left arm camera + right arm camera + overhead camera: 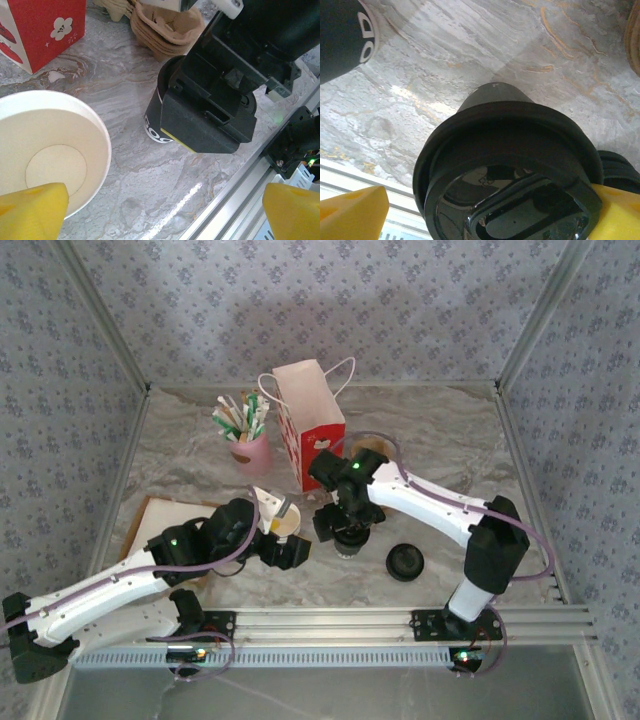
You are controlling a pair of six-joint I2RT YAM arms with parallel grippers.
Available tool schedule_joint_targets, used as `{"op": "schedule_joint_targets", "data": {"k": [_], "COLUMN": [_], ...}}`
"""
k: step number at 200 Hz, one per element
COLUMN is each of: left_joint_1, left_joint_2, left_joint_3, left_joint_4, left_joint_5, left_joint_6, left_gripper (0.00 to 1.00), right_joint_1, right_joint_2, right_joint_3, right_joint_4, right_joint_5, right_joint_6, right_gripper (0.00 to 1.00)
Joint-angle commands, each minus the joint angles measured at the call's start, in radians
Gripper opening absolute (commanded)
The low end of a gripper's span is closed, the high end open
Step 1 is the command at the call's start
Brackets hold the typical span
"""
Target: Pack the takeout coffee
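Note:
A black takeout cup (349,543) with a black lid (505,165) stands on the marble table, its white-lettered side (159,125) facing my left wrist camera. My right gripper (350,523) hovers right over it, open (485,215). The lid sits between the yellow fingertips (352,212), with a gap on the left side. An open, empty white-lined paper cup (50,155) stands left of it (285,525). My left gripper (165,215) is open beside that cup, holding nothing (288,548). The red-and-white paper bag (310,425) stands upright behind the cups.
A loose black lid (405,562) lies right of the black cup. Brown pulp cup carriers (167,25) are stacked behind it. A pink cup of stirrers (250,448) stands left of the bag, and a flat cardboard piece (160,520) lies far left. The metal rail (240,200) runs along the near edge.

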Motion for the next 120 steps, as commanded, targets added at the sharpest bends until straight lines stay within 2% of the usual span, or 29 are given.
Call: {"op": "schedule_joint_targets", "data": {"k": [1, 28, 76, 120], "left_joint_1": [0.008, 0.009, 0.064, 0.182], "left_joint_2": [0.004, 0.013, 0.061, 0.084], "left_joint_3": [0.025, 0.025, 0.050, 0.046], "left_joint_4": [0.021, 0.024, 0.019, 0.080], "left_joint_5": [-0.007, -0.007, 0.018, 0.167], "left_joint_6": [0.002, -0.007, -0.063, -0.161], "left_gripper": [0.98, 0.84, 0.42, 0.32], "right_joint_1": [0.021, 0.040, 0.045, 0.041], "right_joint_2": [0.014, -0.008, -0.077, -0.169], "right_joint_3": [-0.007, 0.003, -0.093, -0.166], "right_joint_4": [-0.006, 0.000, 0.045, 0.136], "right_joint_5": [0.050, 0.076, 0.090, 0.058], "right_joint_6": [-0.007, -0.005, -0.048, -0.203], "right_gripper": [0.96, 0.99, 1.00, 1.00]}}
